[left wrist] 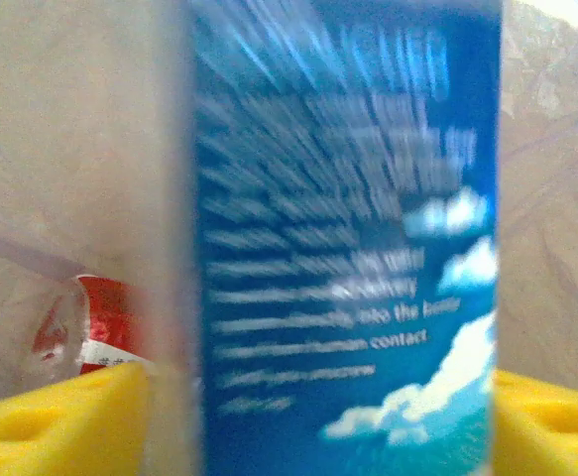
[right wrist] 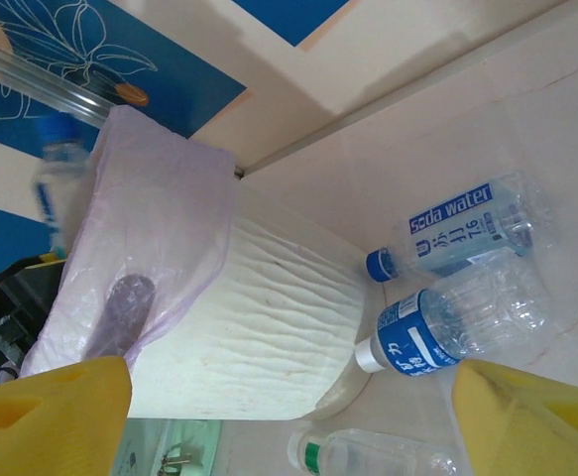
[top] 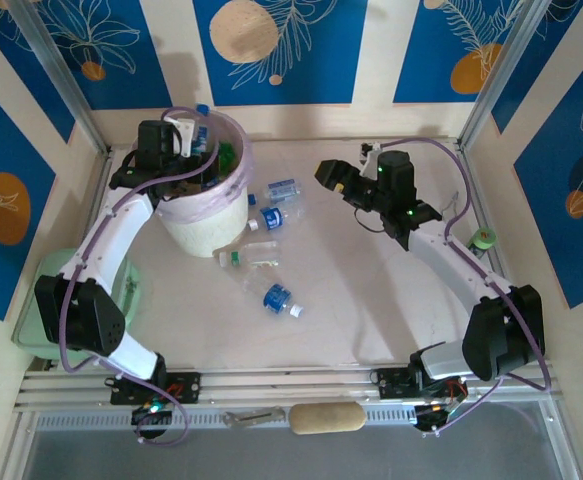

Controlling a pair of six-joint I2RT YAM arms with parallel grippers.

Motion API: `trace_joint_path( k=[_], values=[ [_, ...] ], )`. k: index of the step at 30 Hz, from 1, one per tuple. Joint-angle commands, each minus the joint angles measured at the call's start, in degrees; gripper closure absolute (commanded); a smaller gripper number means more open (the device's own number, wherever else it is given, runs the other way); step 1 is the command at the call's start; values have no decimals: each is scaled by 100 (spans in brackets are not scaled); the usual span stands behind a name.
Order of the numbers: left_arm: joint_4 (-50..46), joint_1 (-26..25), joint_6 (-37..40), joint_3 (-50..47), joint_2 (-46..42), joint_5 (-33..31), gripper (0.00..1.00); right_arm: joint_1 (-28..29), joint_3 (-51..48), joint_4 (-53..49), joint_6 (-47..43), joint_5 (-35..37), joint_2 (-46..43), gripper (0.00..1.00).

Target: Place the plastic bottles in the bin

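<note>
**Over the bin, a bottle between the left jaws**

At the desk's far left, above the mouth of the bin (top: pixel 206 225), we find the left jaws with a blue-labelled bottle (left wrist: pixel 348 248) between their yellow pads (left wrist: pixel 60 421). That bottle is blurred, as the pads are opening and letting it go. Below it, inside the lilac bag liner (right wrist: pixel 160 228), lies a red-labelled bottle (left wrist: pixel 95 332), and we see green bottles (top: pixel 226 155) in there too.

The right jaws hang wide with nothing between them, over the middle of the desk (top: pixel 351 300) and facing the bin. Four more bottles lie on the desk beside the bin. We count a soda water bottle (right wrist: pixel 462 233), a second blue-labelled bottle (right wrist: pixel 447 322) just beside it, a green-banded bottle (right wrist: pixel 368 458) near the bin's foot, and a lone blue-labelled bottle (top: pixel 279 298) nearer the arm bases.
</note>
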Motion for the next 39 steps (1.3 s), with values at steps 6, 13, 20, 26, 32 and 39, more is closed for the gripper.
trace_joint_path(
  k=[6, 13, 20, 26, 32, 39],
  values=[
    [-2, 46, -171, 12, -461, 121, 0, 199, 429, -333, -297, -142, 168, 15],
    [260, 53, -441, -204, -1234, 195, 0, 532, 898, -1099, -1080, -506, 489, 15],
    [476, 44, -1114, -839, -2068, 819, 0, 1139, 1305, -2475, -2341, -718, 798, 15],
    [561, -15, -1704, -1469, -2606, 1491, 0, 1968, 1065, -3229, -2995, -299, 928, 15],
    [318, -33, -1769, -1770, -2960, 1720, 0, 3105, 780, -3858, -3523, 720, 1292, 15],
    [517, -35, -1750, -2024, -3109, 1567, 0, 3936, 1203, -4464, -4017, 1983, 2141, 14]
  ],
)
